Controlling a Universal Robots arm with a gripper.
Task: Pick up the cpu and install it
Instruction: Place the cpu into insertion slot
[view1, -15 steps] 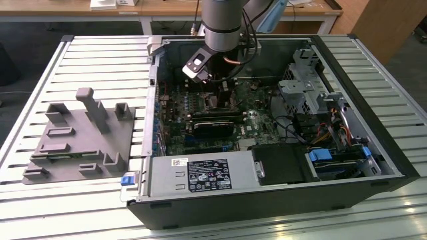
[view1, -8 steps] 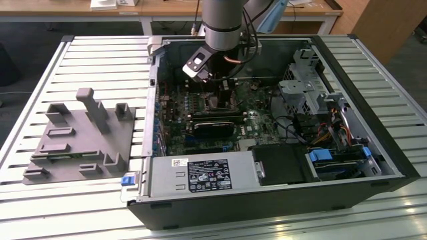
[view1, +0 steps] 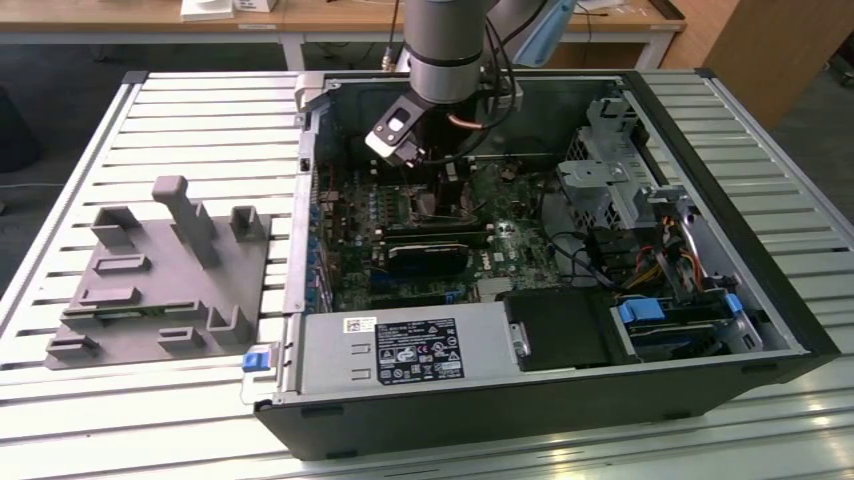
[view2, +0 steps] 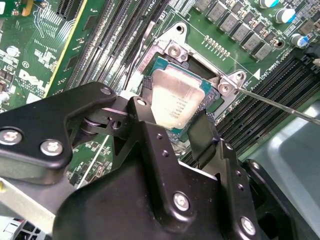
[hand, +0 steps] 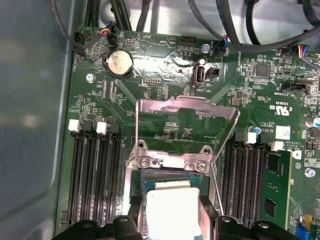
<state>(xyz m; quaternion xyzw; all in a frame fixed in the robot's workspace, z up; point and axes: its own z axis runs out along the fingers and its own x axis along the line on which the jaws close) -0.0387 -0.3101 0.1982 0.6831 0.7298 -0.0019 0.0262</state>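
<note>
The cpu (view2: 176, 95), a small square chip with a silvery top, sits over the open socket (view2: 172, 50) on the green motherboard inside the computer case. In both wrist views my gripper (view2: 176, 112) is shut on it, one black finger (view2: 142, 102) against each side. The first wrist view shows the cpu (hand: 172, 205) just below the socket's raised metal lid (hand: 185, 122), between the fingers (hand: 207, 212) of the gripper (hand: 172, 217). In the exterior view the arm reaches down into the case, with the gripper (view1: 434, 180) low over the board.
Memory slots (hand: 95, 170) flank the socket, and a green module (hand: 275, 190) stands in one. The socket's thin lever (view2: 280, 105) sticks out sideways. A long black card (view1: 427, 250) lies nearer the case front. A grey plastic tray (view1: 160, 270) sits at the exterior view's left.
</note>
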